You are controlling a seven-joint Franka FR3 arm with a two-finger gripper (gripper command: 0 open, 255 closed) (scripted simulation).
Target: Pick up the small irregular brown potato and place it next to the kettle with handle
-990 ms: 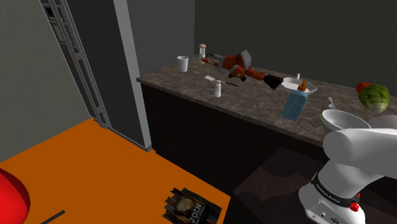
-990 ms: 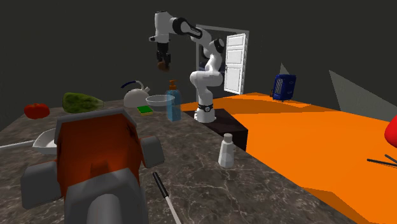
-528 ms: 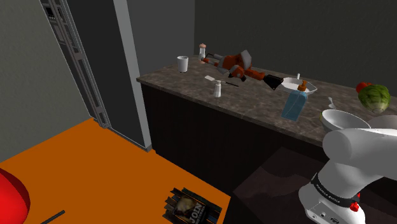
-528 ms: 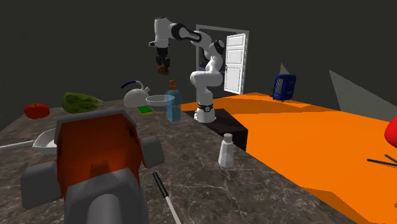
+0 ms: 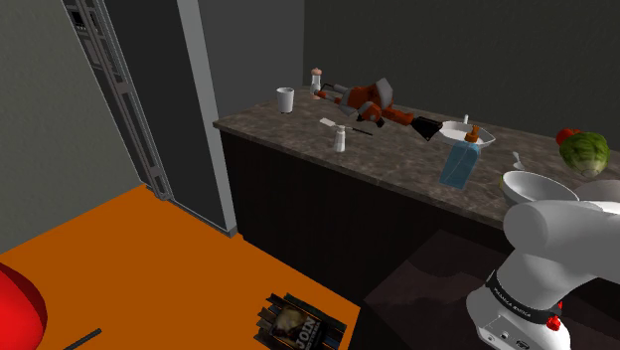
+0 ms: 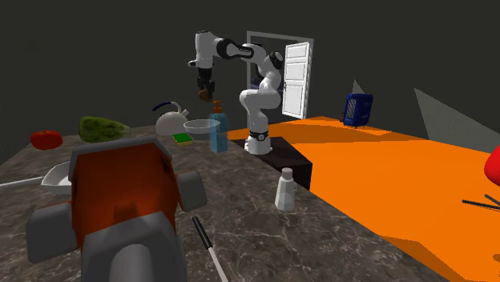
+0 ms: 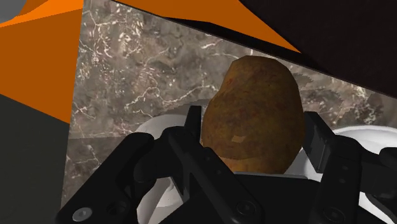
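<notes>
Transport step: potato aloft, not yet placed.
The pincer (image 7: 253,130) clasps the brown potato (image 7: 254,105) above the surface (image 6: 344,232). The kettle (image 6: 170,121) sits at eight o'clock from it in the second exterior view. The next move likely needs a descent beside it.

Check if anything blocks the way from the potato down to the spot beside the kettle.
Nothing shows in the air below the potato, clasped in the fingers. But a bowl stands close by the kettle, on the second exterior view's right, with a blue bottle beyond.
</notes>
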